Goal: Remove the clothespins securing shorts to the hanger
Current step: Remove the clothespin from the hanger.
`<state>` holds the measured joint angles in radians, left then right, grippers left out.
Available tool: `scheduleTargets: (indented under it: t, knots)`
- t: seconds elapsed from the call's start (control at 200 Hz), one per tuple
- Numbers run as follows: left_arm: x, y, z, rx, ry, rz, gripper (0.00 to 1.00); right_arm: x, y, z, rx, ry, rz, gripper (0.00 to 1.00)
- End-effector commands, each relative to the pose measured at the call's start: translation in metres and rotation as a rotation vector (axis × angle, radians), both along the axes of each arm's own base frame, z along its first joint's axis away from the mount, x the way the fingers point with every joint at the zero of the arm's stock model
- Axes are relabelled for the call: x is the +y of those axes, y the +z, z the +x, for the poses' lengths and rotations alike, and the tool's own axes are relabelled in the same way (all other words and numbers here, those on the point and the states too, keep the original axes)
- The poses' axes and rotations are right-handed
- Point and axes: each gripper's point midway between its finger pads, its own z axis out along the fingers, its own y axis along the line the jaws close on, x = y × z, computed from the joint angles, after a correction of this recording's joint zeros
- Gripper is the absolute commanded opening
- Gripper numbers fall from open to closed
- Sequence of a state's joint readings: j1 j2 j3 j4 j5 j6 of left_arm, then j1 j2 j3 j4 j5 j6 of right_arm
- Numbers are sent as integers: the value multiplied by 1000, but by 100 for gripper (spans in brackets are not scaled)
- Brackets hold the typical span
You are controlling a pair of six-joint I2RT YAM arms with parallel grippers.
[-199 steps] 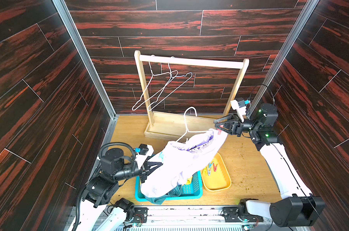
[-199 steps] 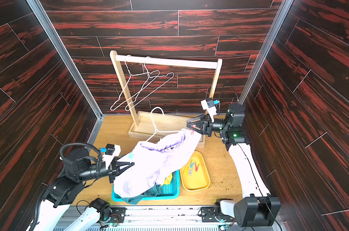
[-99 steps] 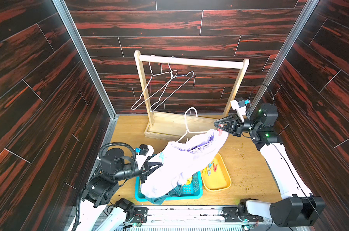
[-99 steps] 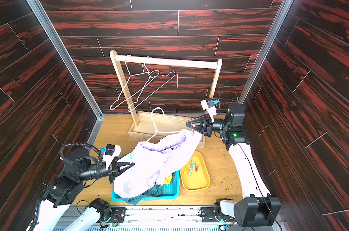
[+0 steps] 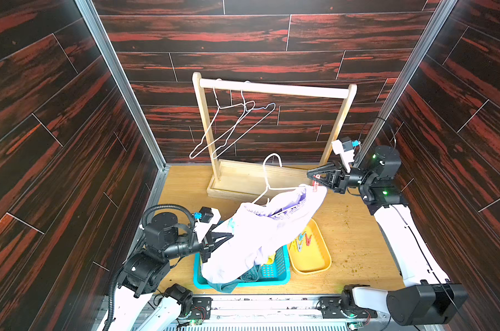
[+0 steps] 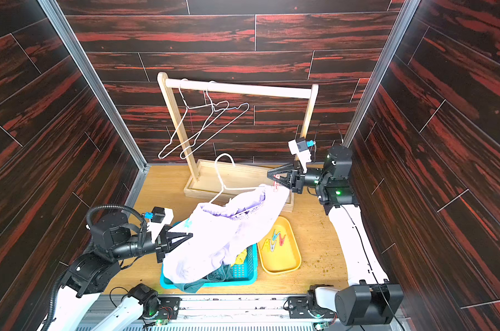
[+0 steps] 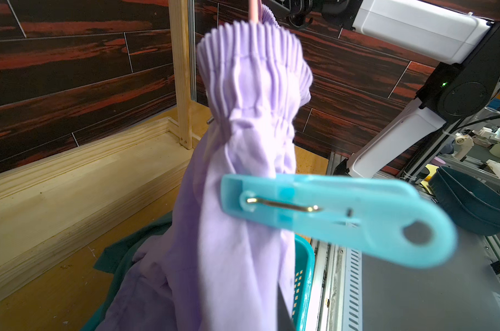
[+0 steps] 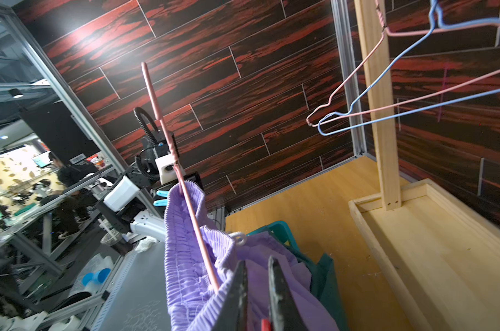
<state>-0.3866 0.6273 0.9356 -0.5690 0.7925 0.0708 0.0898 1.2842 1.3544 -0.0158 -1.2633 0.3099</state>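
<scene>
**A:** Where do the top views sit?

**B:** High over the near edge, side by side, tilted down toward the back wall. Both top views put the wooden rack at upper centre and take in the whole tabletop, so they stand well back.

**A:** The left wrist camera?

**B:** Very near. A blurred light blue clothespin crosses it, with the lavender shorts just behind and the right arm beyond.

**A:** And the right wrist?

**B:** It looks out past its own fingers, with a sliver of red clothespin between them. It faces along the pink hanger toward the left arm. All four views share the shorts and the rack.
</scene>
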Motion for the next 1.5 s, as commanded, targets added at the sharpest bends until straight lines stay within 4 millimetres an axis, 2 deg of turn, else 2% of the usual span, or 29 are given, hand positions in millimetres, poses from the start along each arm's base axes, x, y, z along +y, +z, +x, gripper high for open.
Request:
scheduleTargets:
  t: [0.0,0.401,0.646,0.737,0.757,0.837,1.022,1.318,1.498]
  knots:
    - [0,11,-4,-53,-15,-9,0,-2,20,-10,-71,-54,3,0]
    - [0,8,-6,-45,-21,-7,0,-9,36,-10,-140,-198,19,0]
    - [-3,10,-10,-49,-54,-13,0,-2,32,-19,-104,-63,29,0]
    - [-4,13,-9,-55,-68,-12,0,5,28,-31,-111,31,24,0]
    - [-4,7,-11,-25,-69,1,0,6,27,-33,-112,45,23,0]
    - [-4,6,-10,-20,-73,7,0,11,25,-39,-116,90,21,0]
    - [-6,1,-8,-6,-82,23,0,13,29,-41,-143,95,17,0]
    - [0,3,-5,-34,-24,10,0,5,27,-14,-142,-156,-24,0]
    - [2,5,-3,-51,10,-13,0,-15,36,-12,-187,-400,-10,0]
